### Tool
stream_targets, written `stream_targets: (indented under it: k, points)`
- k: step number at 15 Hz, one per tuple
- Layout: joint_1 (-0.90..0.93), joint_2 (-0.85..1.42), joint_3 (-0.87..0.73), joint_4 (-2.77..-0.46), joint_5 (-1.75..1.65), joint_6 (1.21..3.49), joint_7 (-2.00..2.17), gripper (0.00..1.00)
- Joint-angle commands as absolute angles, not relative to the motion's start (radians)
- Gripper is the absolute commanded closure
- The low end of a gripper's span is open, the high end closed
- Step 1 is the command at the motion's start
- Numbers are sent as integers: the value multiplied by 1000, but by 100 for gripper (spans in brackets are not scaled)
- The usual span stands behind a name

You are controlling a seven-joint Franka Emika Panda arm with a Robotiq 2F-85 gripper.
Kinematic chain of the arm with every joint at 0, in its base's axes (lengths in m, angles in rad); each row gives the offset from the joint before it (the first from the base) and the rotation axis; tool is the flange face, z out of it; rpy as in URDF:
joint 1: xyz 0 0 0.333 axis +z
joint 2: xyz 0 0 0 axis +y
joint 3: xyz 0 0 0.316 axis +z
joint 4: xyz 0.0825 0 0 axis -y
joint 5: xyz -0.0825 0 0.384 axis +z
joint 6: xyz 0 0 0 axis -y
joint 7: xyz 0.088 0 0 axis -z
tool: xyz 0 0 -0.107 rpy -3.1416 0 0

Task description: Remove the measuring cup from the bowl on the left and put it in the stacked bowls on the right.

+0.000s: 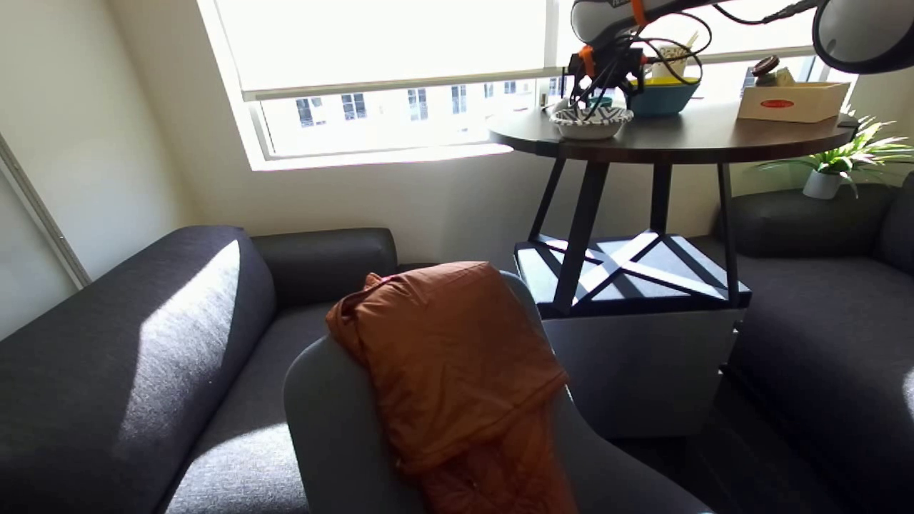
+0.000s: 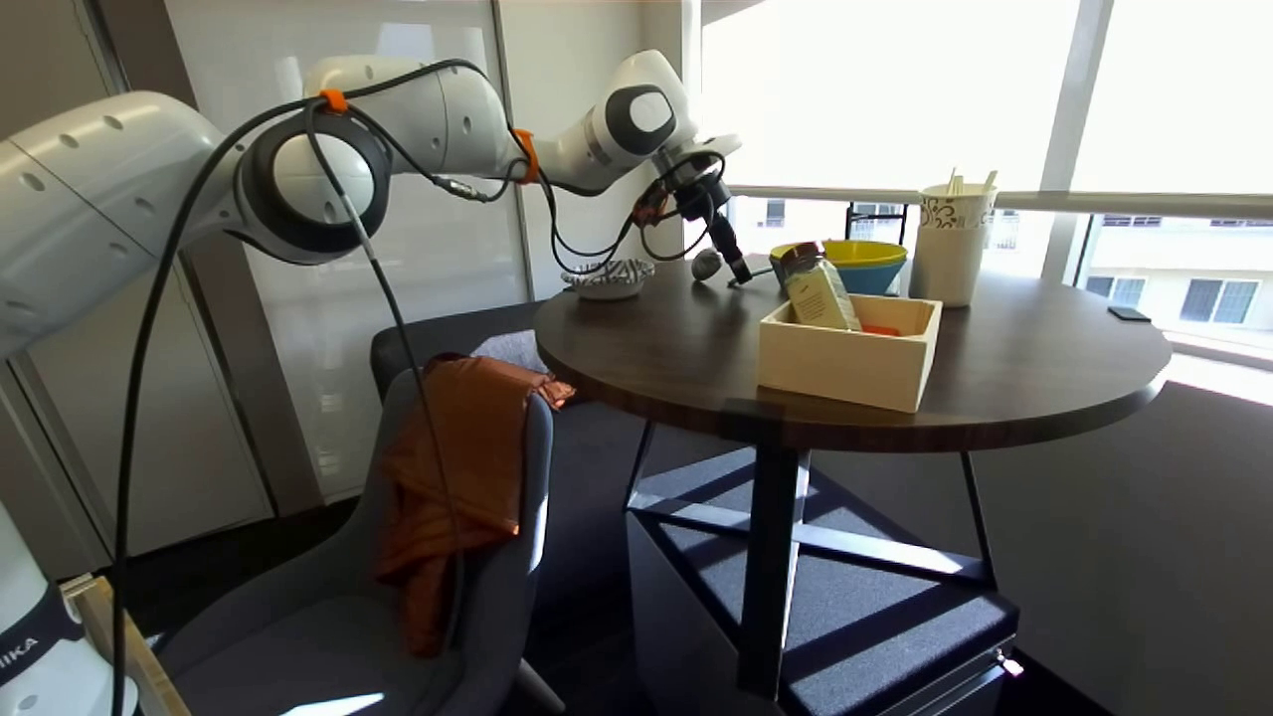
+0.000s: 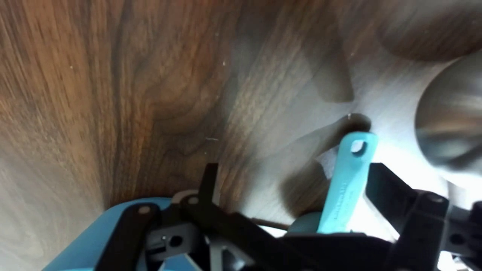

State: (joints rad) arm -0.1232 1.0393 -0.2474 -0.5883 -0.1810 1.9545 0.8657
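1. My gripper point(image 3: 295, 173) is spread wide, nothing clamped; the wrist view shows the fingers point(image 3: 208, 184) well apart.
2. An exterior view catches my fingertips point(image 2: 740, 268) edge-on, so the gap can't be read there.
3. Measuring cup point(image 3: 347, 184): teal handle lies between my fingers, just beside the one on the wrist view's right. Touching or apart, can't tell.
4. Its cup end is mostly hidden behind my own black linkage; can't tell what it rests on. Handle juts over the tabletop point(image 3: 162, 98), hole clear, lettering too blurred to read.
5. Stacked bowls point(image 2: 875, 280): both exterior views show blue with yellow at the rim. Wrist view gets only a blue slice, bottom left, part-covered by my hardware.
6. Patterned bowl point(image 1: 591, 129): low, black-and-white, left of the stacked bowls in both exterior views, outside the wrist frame. Inside hard to make out behind dangling cables point(image 1: 607, 75).
7. Round metallic thing point(image 3: 452, 113): cut off at wrist view's right edge, blurred, can't name it. An exterior view has a grey round thing point(image 2: 706, 264) near my fingertips; same one or not, can't tell.
8. Wooden box point(image 2: 845, 360): both exterior views only; jar point(image 2: 818, 290) leaning in it, label unreadable.
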Motion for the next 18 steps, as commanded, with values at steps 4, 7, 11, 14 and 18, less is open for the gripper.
stream_targets:
  k: [4,7,11,14,18]
  points:
    - [-122,1082,-242,-513,-172,1987,887,0]
    - [-128,1102,-236,-505,-164,2015,897,0]
    - [-130,1125,-237,-502,-164,2058,923,17]
    - [-133,1129,-233,-503,-160,2065,930,40]
    - [-141,1120,-222,-503,-148,2059,924,68]
